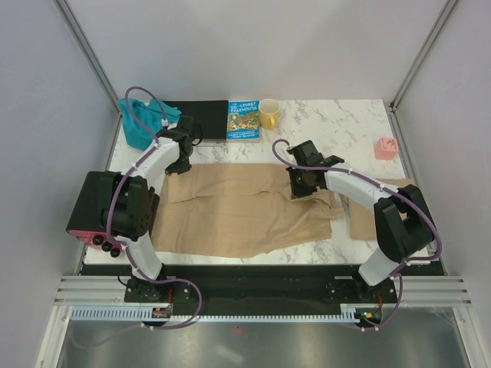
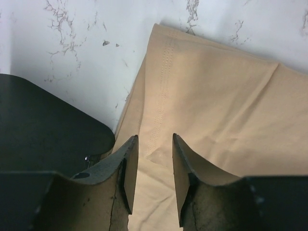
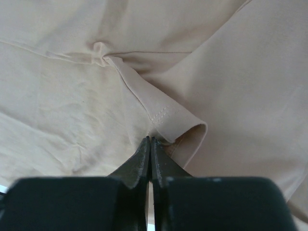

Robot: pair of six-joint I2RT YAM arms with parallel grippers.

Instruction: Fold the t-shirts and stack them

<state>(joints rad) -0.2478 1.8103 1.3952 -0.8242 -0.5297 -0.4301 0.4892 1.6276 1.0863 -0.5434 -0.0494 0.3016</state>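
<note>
The black box sits just beside my left gripper point(image 2: 155, 138), blocking that side. Along the far edge the teal cloth point(image 1: 138, 123), book point(image 1: 243, 120) and mug point(image 1: 269, 113) crowd together; right of the mug the table point(image 1: 337, 126) is bare as far as a pink block point(image 1: 386, 148).

Second tan t-shirt point(image 1: 362, 224) half hidden behind right arm point(image 1: 360, 188); book point(image 1: 243, 121) title unreadable.

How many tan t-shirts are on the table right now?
2. One tan t-shirt is spread out in the middle; the second tan t-shirt lies at the right, partly under the right arm. Others may be hidden underneath.
</note>
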